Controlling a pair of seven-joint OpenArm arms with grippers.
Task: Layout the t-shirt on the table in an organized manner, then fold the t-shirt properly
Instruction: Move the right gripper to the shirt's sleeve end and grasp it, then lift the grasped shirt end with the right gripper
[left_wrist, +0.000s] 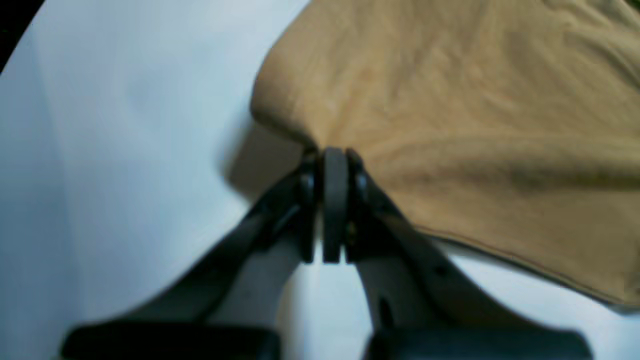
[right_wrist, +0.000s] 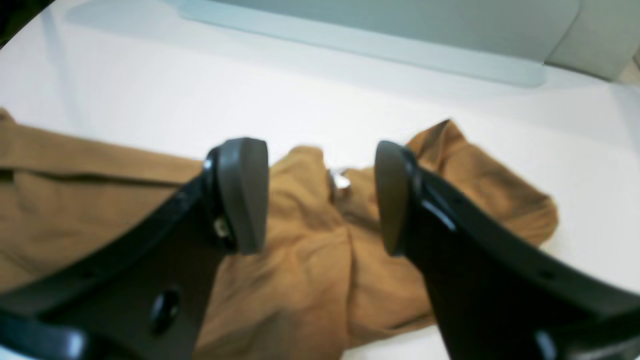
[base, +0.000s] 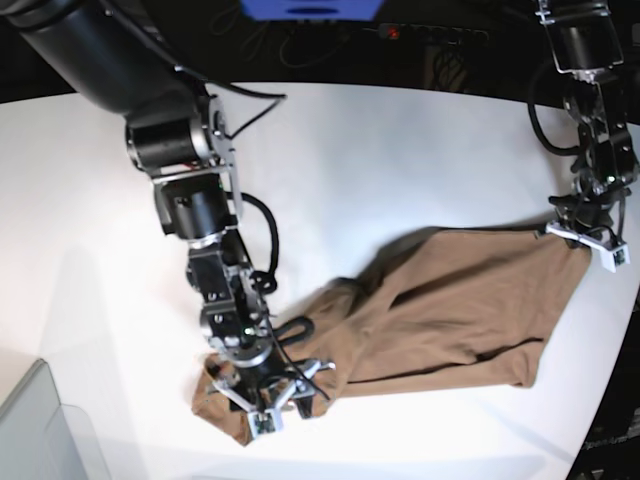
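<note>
T-shirt (base: 455, 300) spans lower centre to right of base frame, on bench (base: 330, 150); left end partly hidden by right claw (right_wrist: 320, 200), jaws apart. Left claw (left_wrist: 325, 155) closed on cloth edge; tips blurred.

Right hand (right_wrist: 320, 197) spread wide open

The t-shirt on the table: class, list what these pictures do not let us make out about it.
- Round neck: not identifiable in any view; folds hide the shape.
- Cloth of the t-shirt under the right gripper: base view, hidden by the gripper.
- Cloth edge at the left gripper's fingertips: left wrist view, blurred.
- Full outline: both wrist views, cut off by picture edges.
</note>
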